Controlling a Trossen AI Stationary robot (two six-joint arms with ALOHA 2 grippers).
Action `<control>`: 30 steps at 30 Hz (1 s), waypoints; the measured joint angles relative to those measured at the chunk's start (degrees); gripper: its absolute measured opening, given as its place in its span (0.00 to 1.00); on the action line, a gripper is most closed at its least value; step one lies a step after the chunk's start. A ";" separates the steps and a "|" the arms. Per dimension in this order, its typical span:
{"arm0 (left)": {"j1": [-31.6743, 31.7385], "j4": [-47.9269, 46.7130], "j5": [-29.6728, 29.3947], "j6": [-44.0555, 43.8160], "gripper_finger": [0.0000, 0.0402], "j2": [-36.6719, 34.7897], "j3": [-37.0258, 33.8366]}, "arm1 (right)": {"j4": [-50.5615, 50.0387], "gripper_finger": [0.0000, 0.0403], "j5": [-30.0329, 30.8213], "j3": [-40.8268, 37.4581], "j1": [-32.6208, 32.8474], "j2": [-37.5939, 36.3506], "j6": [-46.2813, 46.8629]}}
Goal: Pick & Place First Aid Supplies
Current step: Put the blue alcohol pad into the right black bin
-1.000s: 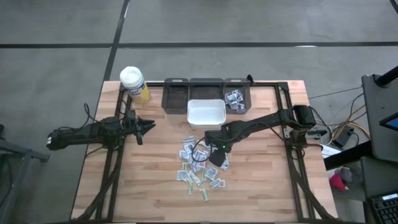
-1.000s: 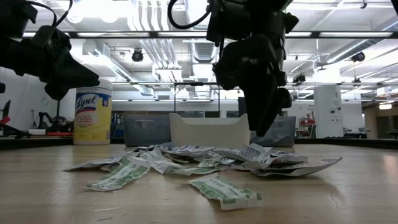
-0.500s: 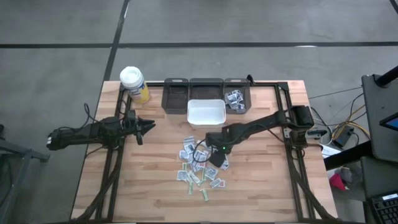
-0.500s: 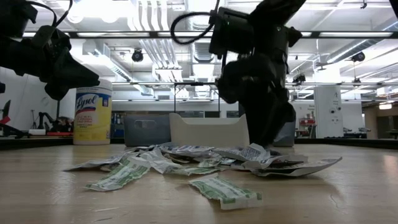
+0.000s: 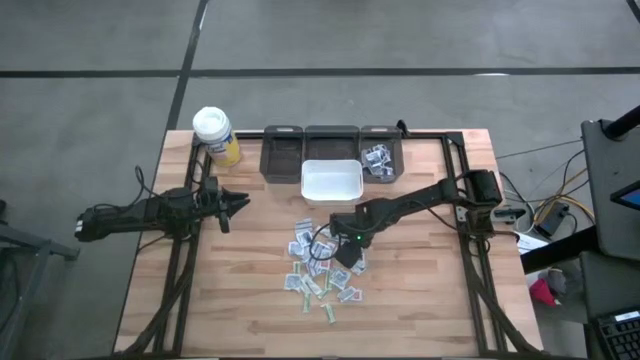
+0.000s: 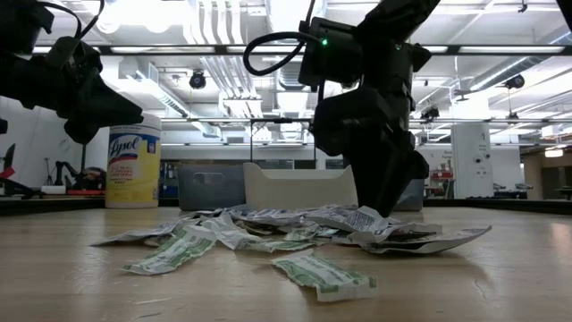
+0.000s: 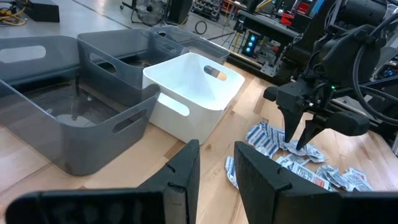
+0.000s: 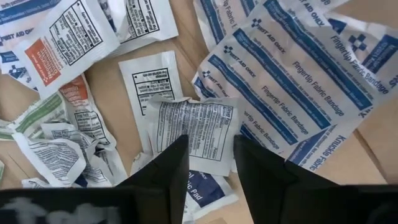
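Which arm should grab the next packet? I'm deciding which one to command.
The right. Its gripper hangs open directly over the packet pile, fingers straddling a white packet. The left gripper waits beside the table's left edge, away from the pile.

- First aid supplies (image 5: 322, 265): white packets, blue, red, green print.
- Bin (image 5: 331, 181): white.
- Trays (image 5: 282, 152): grey.
- Bottle (image 5: 216, 136): yellow, white cap.
- Tabletop (image 5: 240, 280): light wood grain.
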 joint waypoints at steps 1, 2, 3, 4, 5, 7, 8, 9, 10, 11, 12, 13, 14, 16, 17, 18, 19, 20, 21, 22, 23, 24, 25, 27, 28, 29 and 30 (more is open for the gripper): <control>-0.01 0.00 0.00 0.00 0.23 0.00 0.01 | -0.18 0.31 0.04 0.15 0.00 0.02 0.16; -0.01 0.00 0.01 0.00 0.23 0.00 0.01 | -0.23 0.30 0.04 0.27 0.00 0.05 0.21; -0.01 0.00 -0.01 0.00 0.23 0.00 0.00 | -0.27 0.30 0.04 0.42 0.00 0.09 0.20; -0.01 0.00 -0.01 0.00 0.23 0.00 0.01 | -0.34 0.30 0.04 0.61 0.00 0.13 0.18; -0.02 0.00 0.00 0.00 0.23 0.00 0.00 | -0.36 0.29 0.04 0.79 0.00 0.15 0.18; 0.00 0.00 0.01 0.00 0.23 0.00 -0.01 | -0.75 0.29 0.04 1.36 0.02 0.24 0.17; 0.00 0.00 0.00 0.00 0.23 0.00 -0.01 | -1.03 0.30 0.09 1.69 0.02 0.26 0.03; -0.02 0.00 -0.01 0.00 0.23 0.00 0.01 | -1.42 0.30 0.27 2.07 0.02 0.33 -0.05; 0.00 0.00 0.00 0.00 0.23 0.00 0.00 | -1.96 0.31 0.47 2.47 0.01 0.35 -0.06; -0.02 0.02 0.00 0.00 0.23 0.00 0.00 | -2.45 0.32 0.65 2.85 0.00 0.35 -0.08; 0.00 0.00 -0.01 0.00 0.23 0.00 0.00 | -3.07 0.33 0.93 3.30 0.00 0.35 -0.11; 0.00 0.00 -0.01 0.00 0.23 0.00 -0.01 | -3.61 0.35 1.20 3.76 0.00 0.35 -0.19; -0.01 0.00 0.01 0.00 0.23 0.00 0.00 | -4.24 0.36 1.52 4.15 0.00 0.35 -0.25; 0.00 0.00 -0.01 0.00 0.23 0.00 0.01 | -4.84 0.40 1.61 4.53 0.00 0.35 -0.25; -0.02 0.00 0.01 0.00 0.23 0.00 -0.01 | -4.82 0.41 1.65 4.55 0.00 0.35 -0.25; 0.00 0.00 0.01 0.00 0.23 0.00 -0.01 | -4.86 0.43 1.65 4.55 0.00 0.35 -0.25; -0.01 0.00 -0.01 0.00 0.23 0.00 -0.01 | -4.94 0.44 1.68 4.55 0.00 0.35 -0.25; -0.01 0.00 -0.01 0.00 0.23 0.00 0.00 | -4.93 0.45 1.68 4.53 0.00 0.43 -0.25; -0.02 0.00 -0.01 0.00 0.23 0.00 -0.01 | -4.89 0.45 1.68 4.53 -0.02 0.59 -0.27; -0.01 0.00 0.01 0.00 0.23 0.00 0.01 | -4.83 0.46 1.68 4.53 -0.01 0.84 -0.25; -0.02 0.00 0.01 0.00 0.23 -0.01 0.01 | -4.77 0.46 1.68 4.50 -0.02 1.14 -0.25; 0.00 0.00 0.00 0.00 0.23 0.00 0.00 | -4.77 0.46 1.69 4.46 -0.02 1.40 -0.25; 0.00 0.00 -0.01 0.00 0.23 0.00 -0.01 | -4.72 0.45 1.72 4.46 -0.02 1.67 -0.25; 0.00 0.00 -0.01 0.00 0.23 0.00 0.01 | -4.36 0.45 1.70 4.55 -0.02 2.12 -0.25; 0.00 0.00 0.00 0.00 0.23 0.00 -0.01 | -4.26 0.45 1.66 4.55 -0.02 2.35 -0.23; -0.01 0.00 -0.01 0.00 0.23 0.00 0.01 | -4.18 0.45 1.63 4.66 -0.02 2.72 -0.17; 0.00 0.01 0.01 0.00 0.23 -0.01 0.00 | -4.00 0.44 1.56 4.68 -0.02 2.83 -0.09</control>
